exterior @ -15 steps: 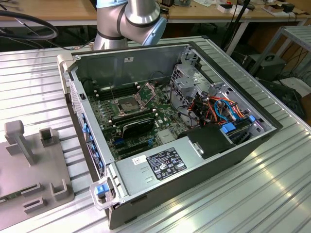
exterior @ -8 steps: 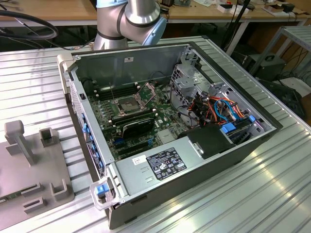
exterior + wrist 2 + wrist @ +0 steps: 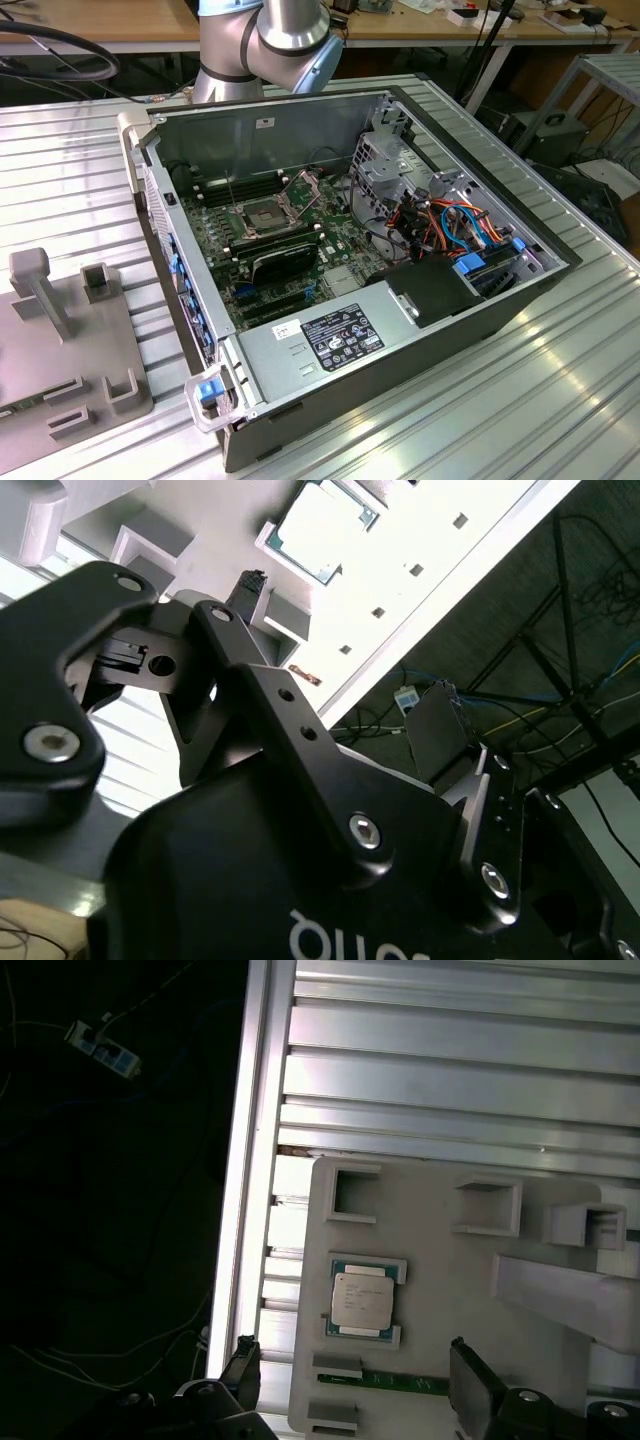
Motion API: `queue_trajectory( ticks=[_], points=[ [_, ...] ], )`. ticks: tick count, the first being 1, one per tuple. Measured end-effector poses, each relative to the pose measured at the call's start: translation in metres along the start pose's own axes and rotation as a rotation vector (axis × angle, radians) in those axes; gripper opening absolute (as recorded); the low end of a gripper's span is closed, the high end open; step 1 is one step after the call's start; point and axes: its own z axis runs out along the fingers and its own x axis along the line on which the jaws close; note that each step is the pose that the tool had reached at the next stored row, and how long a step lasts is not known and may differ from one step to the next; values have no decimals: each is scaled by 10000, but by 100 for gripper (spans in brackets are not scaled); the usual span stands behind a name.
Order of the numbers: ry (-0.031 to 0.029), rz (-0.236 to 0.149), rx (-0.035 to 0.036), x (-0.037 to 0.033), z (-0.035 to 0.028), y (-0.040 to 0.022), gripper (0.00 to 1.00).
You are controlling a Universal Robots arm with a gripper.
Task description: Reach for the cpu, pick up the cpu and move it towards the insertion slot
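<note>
On the ribbed table (image 3: 450, 1070), a grey tray (image 3: 440, 1280) holds the cpu (image 3: 362, 1300), print unreadable; the pincer (image 3: 357, 1372) gapes empty.

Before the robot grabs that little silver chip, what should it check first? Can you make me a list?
1. Gripper open: ok. In the first wrist view its jaws stand wide apart with nothing between them.
2. Cpu in place: ok. It lies flat on the grey fixture plate.
3. Cpu uncovered: ok. Nothing lies on its silver face.
4. Gripper lined up: ok sideways, as the cpu sits between the jaws. How high the gripper is above it: cannot tell.
5. Gripper touching the cpu: not ok, they are apart.
6. Insertion slot ready: cannot tell. It sits inside the open computer case, too small to judge its lever.
</note>
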Motion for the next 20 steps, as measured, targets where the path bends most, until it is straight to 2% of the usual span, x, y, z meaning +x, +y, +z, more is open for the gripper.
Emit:
queue_trajectory(
  ticks=[12, 17, 20],
  points=[
    [2, -72, 1, 0, 5, -5, 84],
    [0, -38, 0, -7, 93, -14, 84],
    [-16, 287, -5, -16, 154, -17, 84]
  ],
)
